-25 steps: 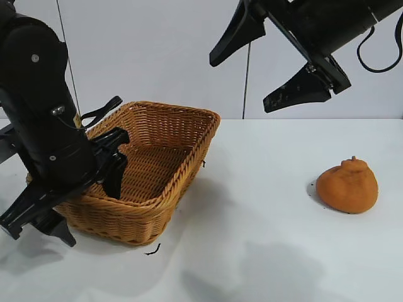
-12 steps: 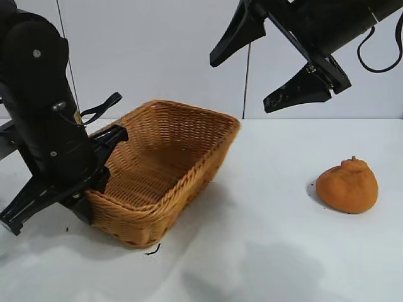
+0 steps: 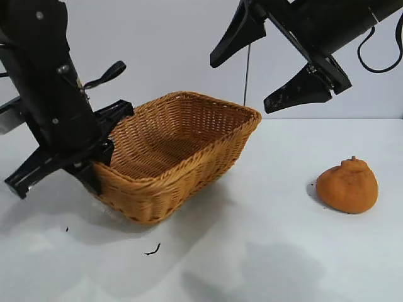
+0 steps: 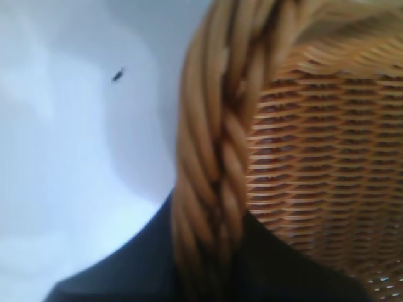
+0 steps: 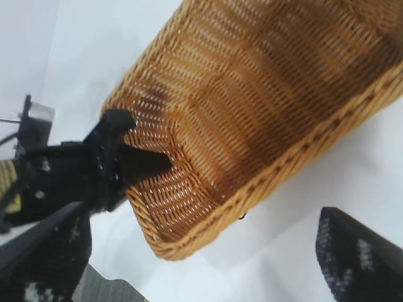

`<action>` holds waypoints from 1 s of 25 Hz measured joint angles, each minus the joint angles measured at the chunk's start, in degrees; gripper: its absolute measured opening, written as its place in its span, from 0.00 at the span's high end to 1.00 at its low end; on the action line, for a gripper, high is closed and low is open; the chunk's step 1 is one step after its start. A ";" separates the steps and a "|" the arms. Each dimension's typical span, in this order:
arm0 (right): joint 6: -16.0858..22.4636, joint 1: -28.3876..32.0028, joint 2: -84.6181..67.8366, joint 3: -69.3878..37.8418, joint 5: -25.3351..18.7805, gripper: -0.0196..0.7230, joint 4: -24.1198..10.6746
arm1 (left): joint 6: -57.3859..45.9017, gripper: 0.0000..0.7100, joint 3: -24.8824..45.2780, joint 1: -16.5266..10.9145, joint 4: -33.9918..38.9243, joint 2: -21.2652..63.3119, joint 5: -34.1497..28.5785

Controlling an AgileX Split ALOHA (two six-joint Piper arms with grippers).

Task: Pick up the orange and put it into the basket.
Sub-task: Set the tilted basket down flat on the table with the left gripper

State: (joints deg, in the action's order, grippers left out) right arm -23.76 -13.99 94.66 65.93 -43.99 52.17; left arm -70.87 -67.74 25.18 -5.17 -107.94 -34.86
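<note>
Nearest the outside camera, in front of the basket, we are seeing one small dark scrap and one tinier speck lying on the white table.

Next comes the basket itself — one only. We are gripping its braided rim at the short end farthest from the orange: the left gripper is clamped on that rim, one finger inside the weave and one outside, as the left wrist view shows with the rim running between the dark fingers. The basket is sitting tilted, its gripped end lifted off the table and its far corner raised too.

The orange — one only — is resting on the table well apart from the basket, on the side away from our left gripper, with nothing touching it.

Farthest back and above, the right gripper is hanging high over the stretch between basket and orange, its two fingers spread wide and holding nothing.

We are judging the task as barely begun: the orange is not yet picked up, and the basket is holding nothing. What is left is the whole of the grasp, the carry and the drop into the basket.
</note>
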 joint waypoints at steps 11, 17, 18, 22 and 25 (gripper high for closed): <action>0.00 0.00 0.00 0.00 -0.19 0.04 -0.21 | 48.19 0.87 -12.14 -8.47 -9.75 -5.65 -14.71; 0.00 0.00 0.00 0.00 -0.44 0.04 -0.21 | 60.60 0.87 -22.37 -8.47 -9.75 -12.23 -22.75; 0.00 0.00 0.00 0.00 -0.44 0.04 -0.21 | 62.16 0.87 -23.94 -8.47 -9.75 -13.01 -23.41; 0.00 0.00 0.00 0.00 -0.44 0.04 -0.21 | 63.99 0.87 -26.56 -8.47 -9.75 -14.25 -23.77; 0.00 0.00 0.00 0.00 -0.44 0.04 -0.21 | 63.99 0.87 -26.67 -8.52 -9.75 -14.31 -22.94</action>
State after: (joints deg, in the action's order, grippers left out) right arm -23.76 -13.99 94.66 65.93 -44.42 51.96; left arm -6.88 -94.41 16.67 -14.91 -122.25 -57.80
